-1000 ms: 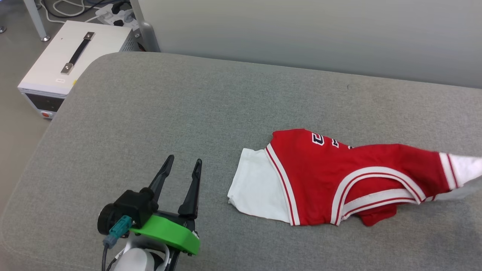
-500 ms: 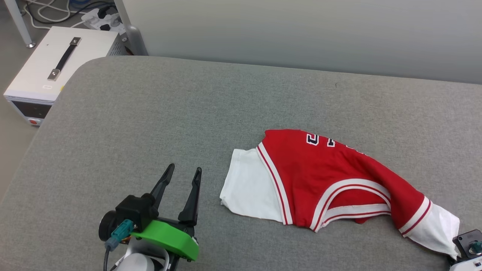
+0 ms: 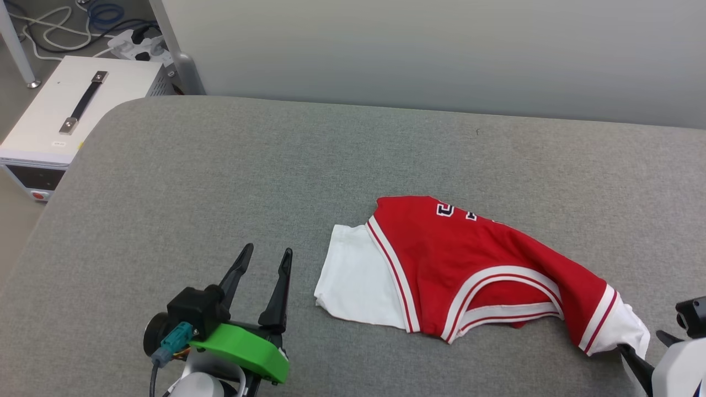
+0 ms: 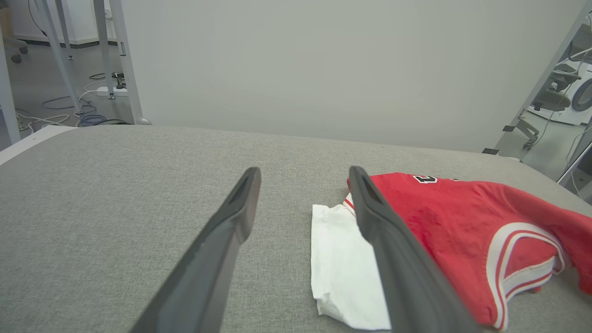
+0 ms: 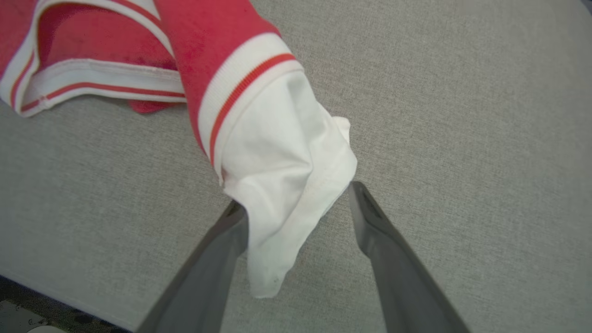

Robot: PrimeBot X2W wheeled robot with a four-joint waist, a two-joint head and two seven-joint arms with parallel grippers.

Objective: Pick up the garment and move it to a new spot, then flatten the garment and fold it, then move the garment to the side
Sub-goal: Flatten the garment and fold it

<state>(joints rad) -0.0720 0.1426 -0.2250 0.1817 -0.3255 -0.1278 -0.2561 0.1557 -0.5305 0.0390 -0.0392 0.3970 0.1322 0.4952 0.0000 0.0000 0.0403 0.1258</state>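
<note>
The shirt (image 3: pixel 474 264) lies crumpled on the grey cushion (image 3: pixel 220 165), over toward my right, its red body bunched and one white sleeve (image 5: pixel 277 152) trailing toward the near edge. It looks light, soft and limp, so I expect it to sag and fold wherever I lift it. The striped cuff or shoulder seam, where the cloth doubles, seems the surest pinch. My right claw (image 5: pixel 296 199) stands wide open, with that sleeve's end loose between the fingers and brushing one, not gripped. My left claw (image 3: pixel 267 249) is open and empty, near the other sleeve.
</note>
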